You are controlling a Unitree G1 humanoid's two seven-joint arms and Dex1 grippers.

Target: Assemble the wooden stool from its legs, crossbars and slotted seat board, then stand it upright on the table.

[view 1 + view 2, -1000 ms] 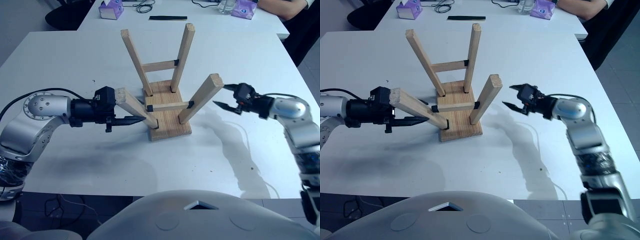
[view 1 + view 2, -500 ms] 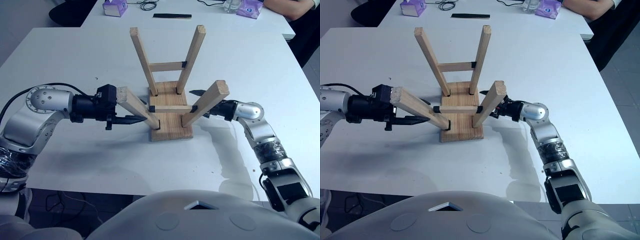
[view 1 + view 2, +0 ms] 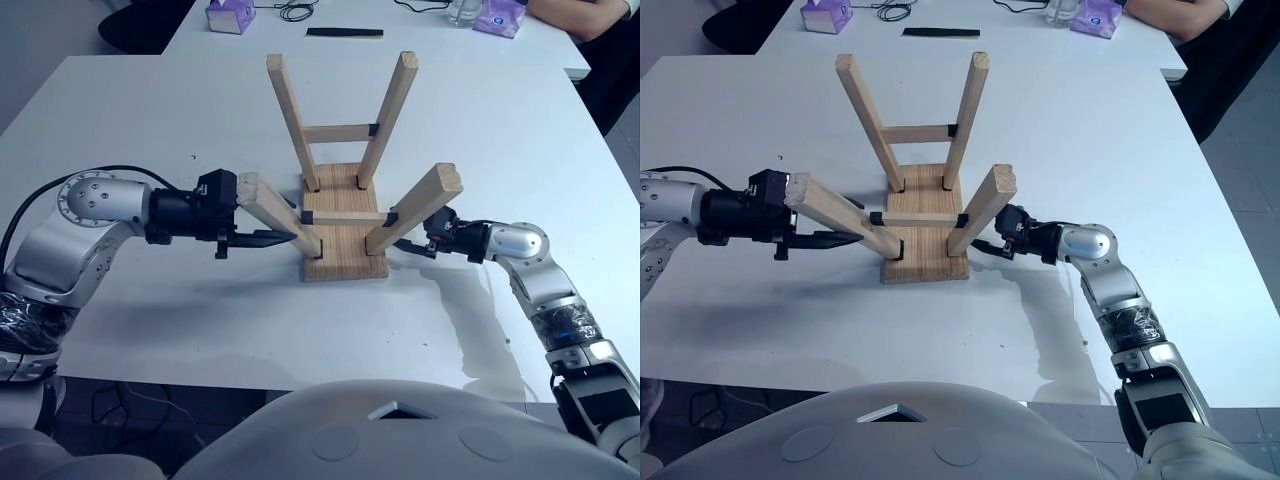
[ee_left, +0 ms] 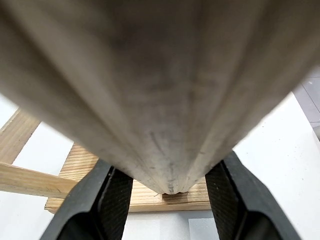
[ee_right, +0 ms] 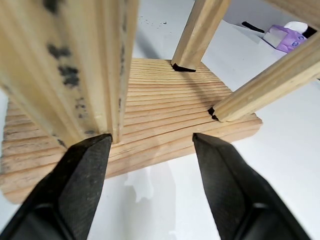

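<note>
Two grippers on station: your right gripper (image 3: 410, 244), fingers apart and empty, has moved in to the base of the near-right leg (image 3: 420, 203). Your left gripper (image 3: 275, 238) stays clamped on the near-left leg (image 3: 272, 207); uprighting the stool looks next.

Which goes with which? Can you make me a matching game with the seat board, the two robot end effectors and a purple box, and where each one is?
Things
1. seat board
2. left end effector
3. right end effector
4. purple box

Places
A. on the far table
B. by the near right leg
C. flat on the near table
D. at the near left leg

Pairs: 1-C, 2-D, 3-B, 4-A
</note>
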